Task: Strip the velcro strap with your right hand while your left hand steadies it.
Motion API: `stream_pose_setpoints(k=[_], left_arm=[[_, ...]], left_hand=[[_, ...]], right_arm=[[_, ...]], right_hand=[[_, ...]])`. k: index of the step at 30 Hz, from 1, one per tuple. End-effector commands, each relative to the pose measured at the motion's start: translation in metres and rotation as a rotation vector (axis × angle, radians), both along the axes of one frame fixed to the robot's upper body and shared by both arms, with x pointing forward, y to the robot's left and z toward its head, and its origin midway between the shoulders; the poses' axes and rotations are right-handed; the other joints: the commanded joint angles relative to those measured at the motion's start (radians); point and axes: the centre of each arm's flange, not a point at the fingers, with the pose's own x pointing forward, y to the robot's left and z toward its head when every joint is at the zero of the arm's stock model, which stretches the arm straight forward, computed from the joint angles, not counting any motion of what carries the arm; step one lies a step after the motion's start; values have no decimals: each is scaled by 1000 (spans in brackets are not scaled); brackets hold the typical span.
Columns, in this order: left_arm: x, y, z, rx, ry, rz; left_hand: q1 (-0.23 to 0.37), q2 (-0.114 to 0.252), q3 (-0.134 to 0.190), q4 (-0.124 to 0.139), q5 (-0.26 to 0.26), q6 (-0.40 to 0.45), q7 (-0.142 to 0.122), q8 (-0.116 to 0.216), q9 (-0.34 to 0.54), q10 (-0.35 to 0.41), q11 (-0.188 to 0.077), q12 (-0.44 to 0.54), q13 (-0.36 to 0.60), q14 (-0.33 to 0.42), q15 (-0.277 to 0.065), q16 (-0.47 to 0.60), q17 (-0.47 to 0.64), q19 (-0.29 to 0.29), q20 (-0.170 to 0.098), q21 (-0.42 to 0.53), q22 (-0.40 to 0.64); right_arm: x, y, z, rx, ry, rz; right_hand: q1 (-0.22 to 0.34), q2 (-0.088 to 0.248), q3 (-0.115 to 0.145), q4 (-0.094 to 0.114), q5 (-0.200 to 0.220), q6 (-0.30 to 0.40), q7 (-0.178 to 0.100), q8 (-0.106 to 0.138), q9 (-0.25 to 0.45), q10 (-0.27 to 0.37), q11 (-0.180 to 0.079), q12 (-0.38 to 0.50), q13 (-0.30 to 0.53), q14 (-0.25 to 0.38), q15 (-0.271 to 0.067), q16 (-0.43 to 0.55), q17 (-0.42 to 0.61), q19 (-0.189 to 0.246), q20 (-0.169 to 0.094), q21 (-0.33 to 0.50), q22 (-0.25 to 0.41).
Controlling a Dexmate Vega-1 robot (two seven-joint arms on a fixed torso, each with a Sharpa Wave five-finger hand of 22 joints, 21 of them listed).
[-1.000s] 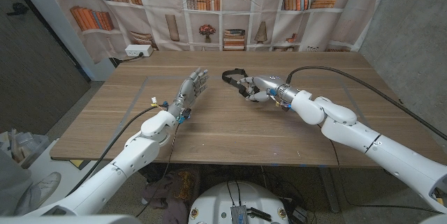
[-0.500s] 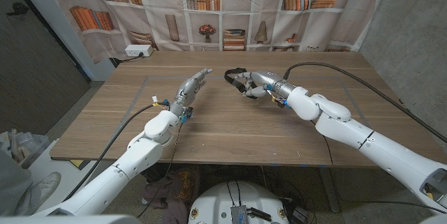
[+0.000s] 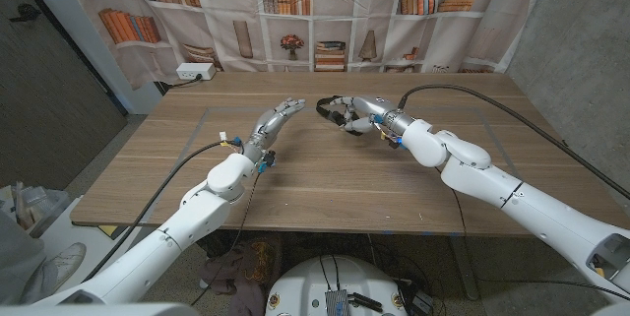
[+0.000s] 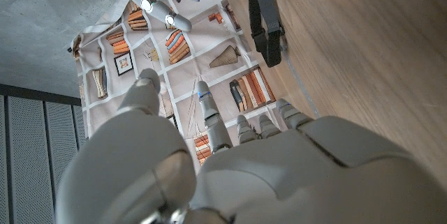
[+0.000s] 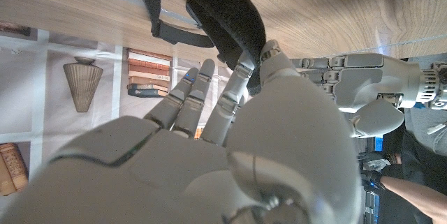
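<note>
1. One wooden table [image 3: 325,173] is seen under both arms; faint pale lines are marked on its top, and no writing can be read on it.
2. A printed backdrop [image 3: 325,11] of bookshelves is hung beyond the hands. Rows of books, vases and one pot of flowers are pictured on it, but no title can be read.
3. The left hand [image 3: 275,118] is held over the table with its fingers stretched out and slightly apart, pointing toward the right hand. Nothing is held in it, and a gap is kept between it and the strap.
4. The right hand [image 3: 356,117] is set just across from the left fingertips. Its fingers are curled around the strap; in the right wrist view the black band is seen caught between the thumb and the fingers [image 5: 237,88].
5. One black velcro strap [image 3: 333,106] is counted. It is held in the right hand, its loop rising on the far side of that hand and toward the left hand. In the left wrist view one end of it [image 4: 264,21] is seen hanging beyond the left fingertips, near the table top. No brand or label can be read on it.
6. One white power strip [image 3: 196,72] is seen at the table's far edge, well beyond the left hand. No lettering can be read on it.
</note>
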Motion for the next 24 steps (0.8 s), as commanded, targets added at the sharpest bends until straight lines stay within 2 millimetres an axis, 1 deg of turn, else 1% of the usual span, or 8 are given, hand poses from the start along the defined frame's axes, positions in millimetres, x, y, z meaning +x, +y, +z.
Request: stream_pose_setpoints(k=[1,3,8,9,12,15,22,24], left_arm=[[5,-10,9,77,-5,43],[6,-13,11,79,-18,54],[11,-24,13,100,-24,26],[13,-27,14,104,-22,13],[16,-39,11,132,-9,-19],[18,-43,9,129,-3,-24],[20,-51,10,169,-5,-35],[19,-52,9,152,-9,-22]], left_hand=[[58,5,7,6,3,-32,-5,-23,8,-100,18,-7,3,-65,5,-2,5,-34,0,-2,6],[67,4,3,10,1,-40,-7,-28,9,-154,24,-15,3,-84,9,-2,5,-46,-2,-3,6],[71,0,-8,17,-1,10,7,-9,12,-181,30,-4,4,-105,14,1,8,-67,-6,-4,7],[65,-10,-16,20,-2,12,15,-9,12,-182,33,-1,4,-113,19,1,9,-74,-5,-5,7],[58,-25,-29,23,-2,32,22,-3,13,-187,32,3,4,-128,22,0,10,-91,-1,-8,8],[49,-45,-47,27,0,83,53,16,14,-182,33,12,4,-134,26,6,12,-96,2,-3,8],[50,-59,-62,28,4,132,70,32,14,-162,28,23,4,-138,28,10,12,-98,7,2,8],[66,-59,-66,23,9,185,94,49,15,-143,25,31,3,-134,24,13,10,-93,7,6,8]], right_arm=[[-5,13,6,2,-36,19],[-4,15,7,1,-37,25],[-4,20,10,-9,-53,29],[-4,21,10,-12,-55,30],[-3,23,11,-9,-58,27],[-2,23,11,-2,-57,26],[-2,23,11,4,-59,21],[-2,23,11,2,-61,20]], right_hand=[[15,0,-6,-1,1,1,-1,-3,3,28,-17,3,4,9,-179,4,5,-6,-18,-1,3],[16,4,-6,0,2,1,-1,-4,3,27,-17,2,5,13,-180,6,5,-6,-18,-1,3],[19,10,-6,2,2,2,-1,-6,3,24,-15,-1,5,36,-183,15,10,-7,-17,-3,2],[20,10,-6,2,2,2,-1,-7,3,24,-14,-1,5,37,-183,16,10,-8,-18,-3,2],[22,9,-7,1,1,2,-2,-8,3,24,-14,-1,6,40,-183,16,10,-9,-17,-4,1],[22,8,-7,1,1,1,-2,-8,3,24,-14,-1,6,42,-183,17,10,-11,-16,-5,1],[25,7,-8,0,1,1,-3,-9,3,24,-14,-2,7,45,-183,17,11,-11,-14,-6,1],[25,7,-9,0,1,2,-3,-9,3,24,-14,-2,7,46,-183,17,11,-11,-14,-6,1]])
